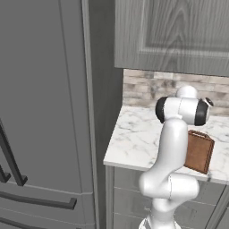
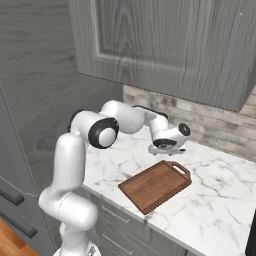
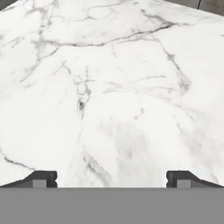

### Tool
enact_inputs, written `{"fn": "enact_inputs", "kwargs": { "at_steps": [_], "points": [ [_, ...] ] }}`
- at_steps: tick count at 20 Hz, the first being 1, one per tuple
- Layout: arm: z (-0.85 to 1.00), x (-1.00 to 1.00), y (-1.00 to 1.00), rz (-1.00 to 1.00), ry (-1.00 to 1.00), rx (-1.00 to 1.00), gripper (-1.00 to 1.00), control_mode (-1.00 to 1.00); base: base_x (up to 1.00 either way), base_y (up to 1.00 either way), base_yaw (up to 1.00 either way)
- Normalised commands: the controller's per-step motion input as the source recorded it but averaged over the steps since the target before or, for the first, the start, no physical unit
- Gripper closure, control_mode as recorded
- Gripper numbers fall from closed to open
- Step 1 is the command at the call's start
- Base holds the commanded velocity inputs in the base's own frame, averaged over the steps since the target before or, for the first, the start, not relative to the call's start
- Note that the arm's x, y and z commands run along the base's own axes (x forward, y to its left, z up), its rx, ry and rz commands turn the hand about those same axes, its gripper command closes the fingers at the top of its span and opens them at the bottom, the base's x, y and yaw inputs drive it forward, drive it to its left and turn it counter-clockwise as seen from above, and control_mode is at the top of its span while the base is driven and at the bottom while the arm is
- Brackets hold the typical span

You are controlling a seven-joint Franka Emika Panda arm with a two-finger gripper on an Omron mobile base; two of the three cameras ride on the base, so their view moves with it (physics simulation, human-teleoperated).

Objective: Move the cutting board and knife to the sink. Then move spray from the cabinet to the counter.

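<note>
I see my end effector point(image 3: 112, 178) wide open and empty over bare desk point(image 3: 113, 87), board point(image 2: 155, 185) at its 5 o'clock.

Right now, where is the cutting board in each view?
Left base view: cutting board at right, partly behind the arm's upright link, lying on the counter.
Right base view: centre, flat on the counter, loop handle toward the brick backsplash.
Hand view: bare marble ahead; I cannot pick out the board there.
Shared landmark: the veined marble counter.
</note>
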Motion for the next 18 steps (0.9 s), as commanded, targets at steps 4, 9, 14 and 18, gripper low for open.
{"fn": "enact_inputs", "kwargs": {
  "at_steps": [4,9,14,18],
  "points": [
    [0.12,0.11,-0.01,-0.33,0.06,-0.02,-1.00,-1.00,0.00,0.00,0.00],
    [-0.11,0.00,0.00,-0.26,0.03,-0.03,-1.00,-1.00,0.00,0.00,0.00],
    [-0.31,0.00,-0.15,-0.19,0.04,-0.04,-1.00,-1.00,0.00,0.00,0.00],
    [-0.13,0.07,-0.21,-0.12,0.12,-0.01,-1.00,-1.00,0.00,0.00,0.00]
  ]
}}
